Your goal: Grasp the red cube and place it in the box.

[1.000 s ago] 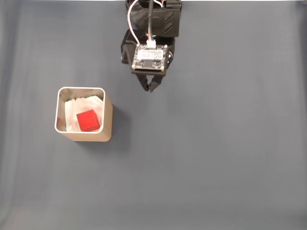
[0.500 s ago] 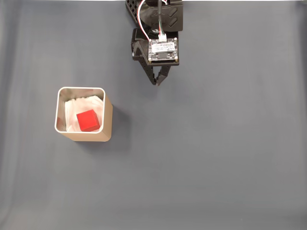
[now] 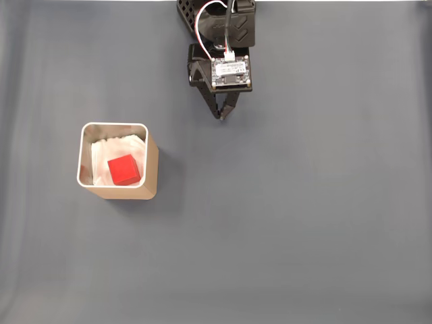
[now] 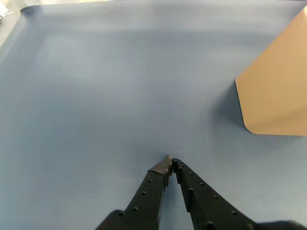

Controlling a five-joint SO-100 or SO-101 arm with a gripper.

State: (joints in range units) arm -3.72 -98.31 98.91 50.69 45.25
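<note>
Change since earlier: the arm has drawn back toward the top edge of the fixed view and swung a little to the right; the cube and box have not shifted.
End effector: the end effector (image 3: 221, 116) has its two fingers closed tip to tip and carries nothing; the wrist view (image 4: 169, 161) shows the tips meeting over bare table.
Red cube: the red cube (image 3: 124, 169) lies inside the box (image 3: 152, 162), on the white lining, toward the lower right of the opening.
Key relation: in the fixed view the box sits down and to the left of the end effector, well apart from it; in the wrist view its tan wall (image 4: 278, 86) shows at the right edge.
Table: the table (image 3: 304, 223) is covered in plain grey-blue cloth.
Task state: judged from how things lie, the placing looks done and the arm appears to be retiring.
</note>
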